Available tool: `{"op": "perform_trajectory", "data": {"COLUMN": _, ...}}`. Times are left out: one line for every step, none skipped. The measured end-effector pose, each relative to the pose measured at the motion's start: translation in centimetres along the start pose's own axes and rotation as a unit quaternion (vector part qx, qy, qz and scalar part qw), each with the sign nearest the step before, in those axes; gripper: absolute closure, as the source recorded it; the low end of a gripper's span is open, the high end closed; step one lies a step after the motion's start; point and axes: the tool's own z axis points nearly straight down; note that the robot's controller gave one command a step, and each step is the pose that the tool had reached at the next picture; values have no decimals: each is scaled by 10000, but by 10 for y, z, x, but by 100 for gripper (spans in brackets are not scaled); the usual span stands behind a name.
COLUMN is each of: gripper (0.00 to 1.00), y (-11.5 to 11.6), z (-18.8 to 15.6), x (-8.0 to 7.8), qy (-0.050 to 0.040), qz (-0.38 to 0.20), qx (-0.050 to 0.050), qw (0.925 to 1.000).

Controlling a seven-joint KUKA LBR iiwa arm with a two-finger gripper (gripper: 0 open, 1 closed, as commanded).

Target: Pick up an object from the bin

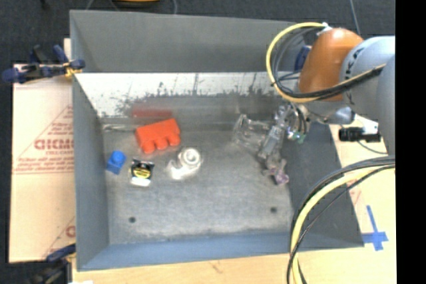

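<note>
The gripper [275, 169] is down in the right part of the bin [200, 213], close to the floor, with the arm [333, 70] reaching in over the right wall. Whether it is open or closed cannot be told. A small purple bit [281, 177] shows at its tip, but it is unclear whether that is a loose thing or part of the gripper, and nothing can be said to be held. Just to its left, near the back wall, lies a clear thing [247, 131], hard to make out. The rest lie well apart on the left: an orange block [158, 134], a blue cube [116, 161], a black-and-yellow thing [140, 172] and a white thing [186, 163]. The step looks like the reach or the grasp itself, with no lift yet. The next move likely calls for closing on whatever sits at the tip, then rising straight up clear of the right wall
</note>
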Motion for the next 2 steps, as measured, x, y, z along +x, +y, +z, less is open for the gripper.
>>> {"op": "perform_trajectory", "data": {"gripper": 100, "y": -1, "z": -8, "x": -4, "qy": 76, "qz": -60, "qx": 10, "qw": 10000}}
{"op": "perform_trajectory", "data": {"gripper": 100, "y": -4, "z": -12, "x": 2, "qy": 59, "qz": 434, "qx": 0, "qw": 9990}}
